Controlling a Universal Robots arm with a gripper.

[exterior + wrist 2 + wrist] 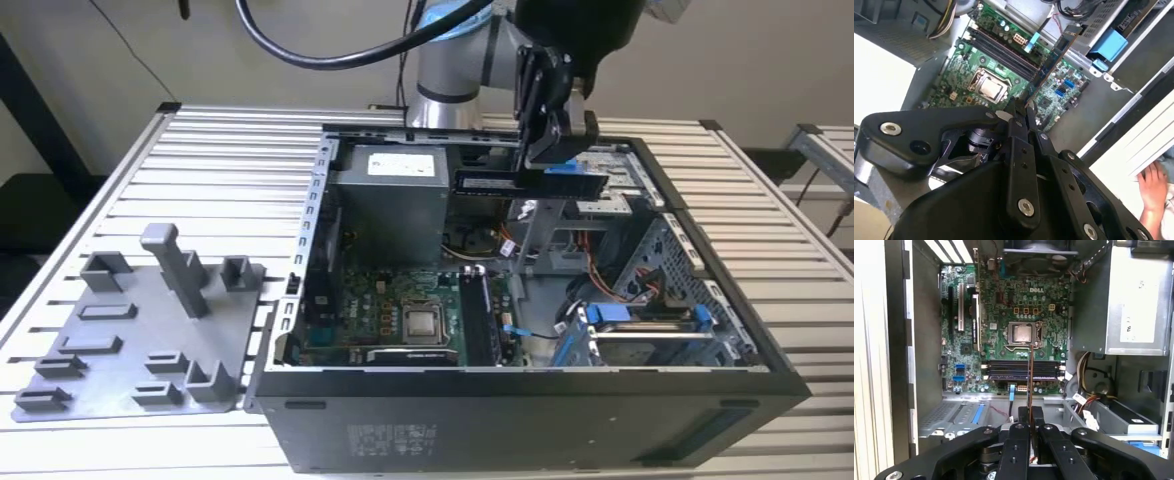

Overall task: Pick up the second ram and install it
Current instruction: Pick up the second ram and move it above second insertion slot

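Observation:
The second ram is a long dark stick, held level above the open computer case with my gripper shut on it. In the second wrist view the ram runs out from between the black fingers over the green motherboard. In the first wrist view the ram is edge-on, a thin line above the long black slots, clear of them. The slots lie beside the processor on the case floor.
A grey fixture plate with upright posts lies on the slatted table at the exterior view's left. The grey power supply, cables and blue drive brackets crowd the case. A person's hand rests beyond the case wall.

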